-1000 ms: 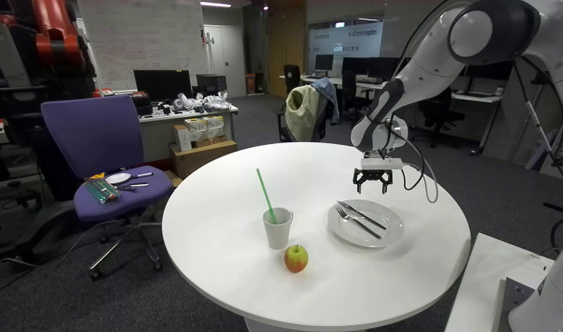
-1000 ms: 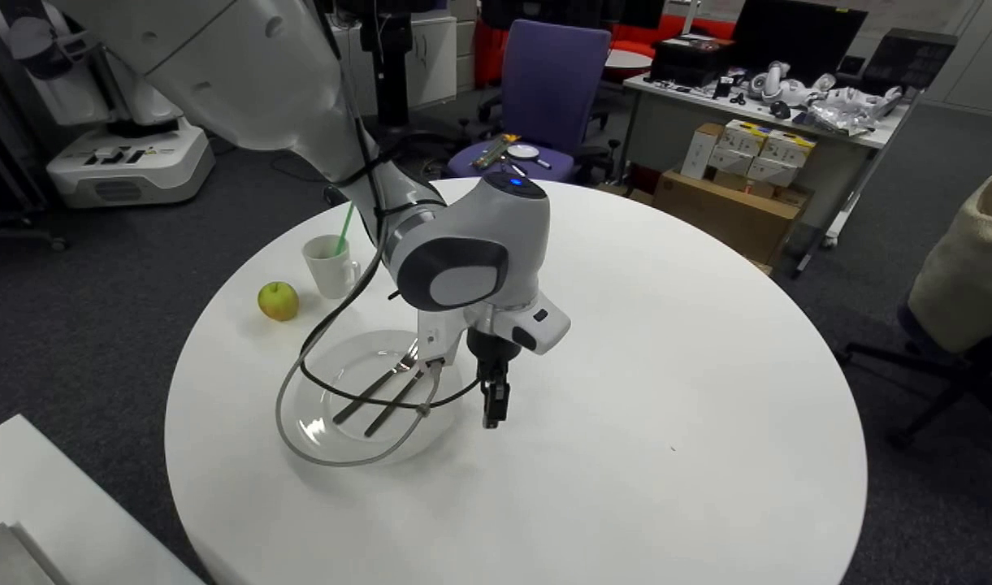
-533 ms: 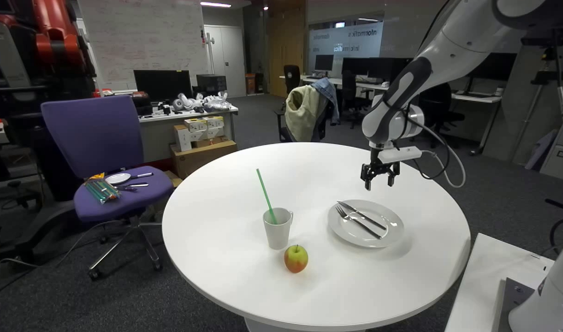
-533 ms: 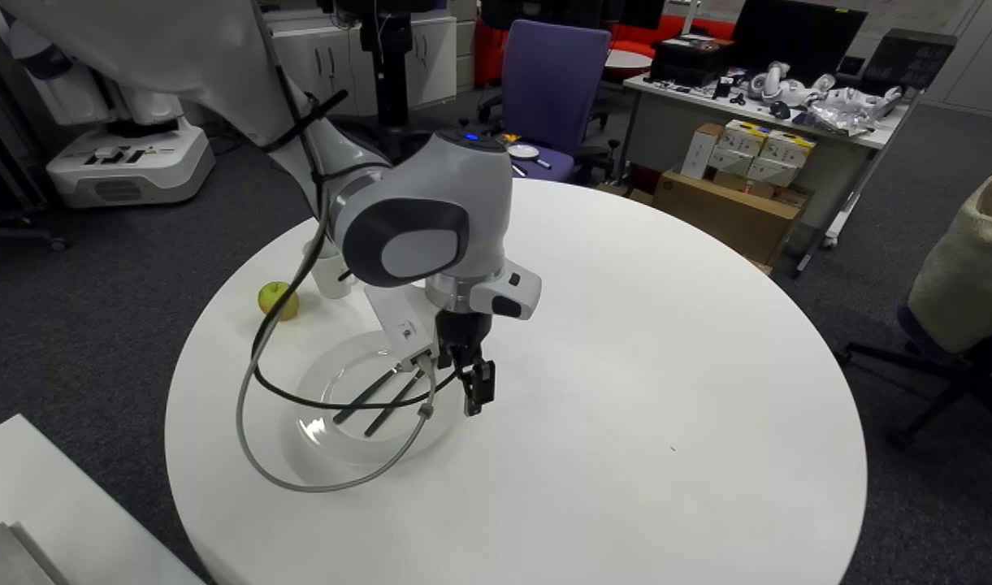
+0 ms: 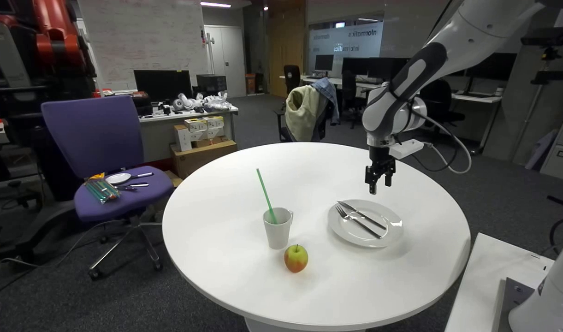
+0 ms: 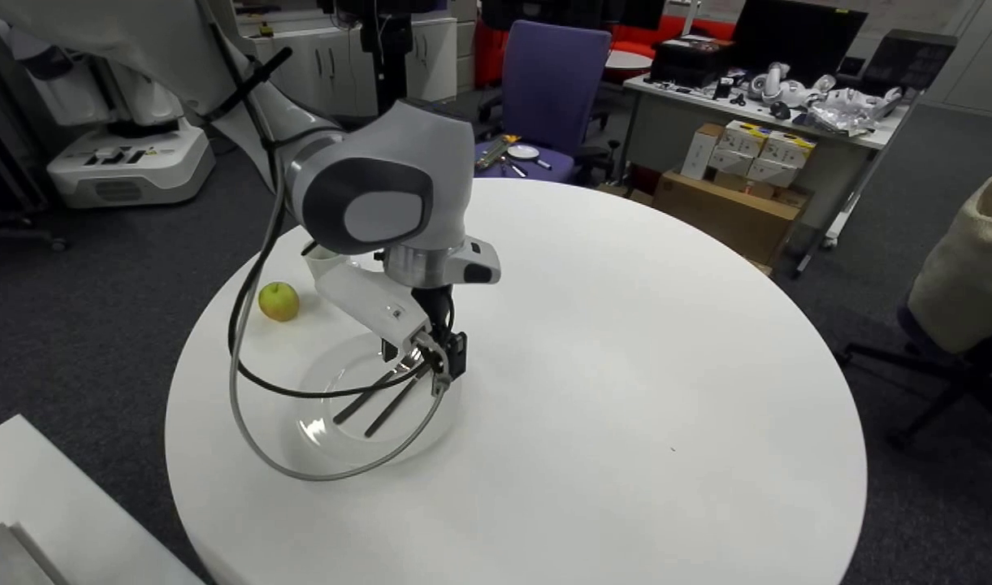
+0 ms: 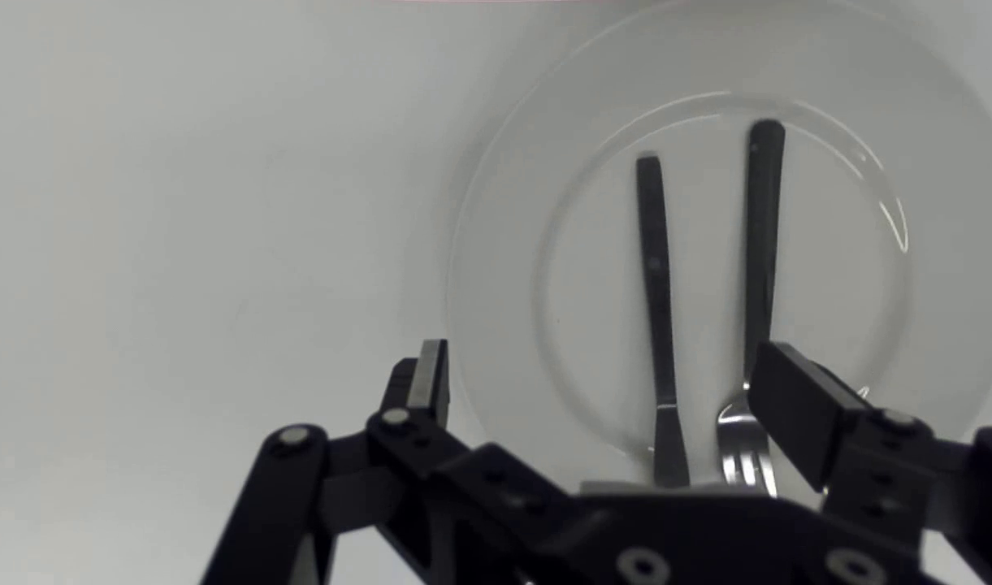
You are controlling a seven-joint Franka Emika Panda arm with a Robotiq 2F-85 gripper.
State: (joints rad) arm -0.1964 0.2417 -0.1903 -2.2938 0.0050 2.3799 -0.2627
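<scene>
An open, empty hand (image 7: 603, 374) is hovering above the plate (image 7: 500, 244), where the knife (image 7: 658, 284) and fork (image 7: 761, 252) are lying side by side.
Since the two are lying close together, a grip could be catching both, and a low approach could be knocking the plate and sliding it across the table (image 5: 226, 198). On the far glass (image 5: 355, 40), repeated lettering (image 5: 348, 48) is apparently reading "informatics".
</scene>
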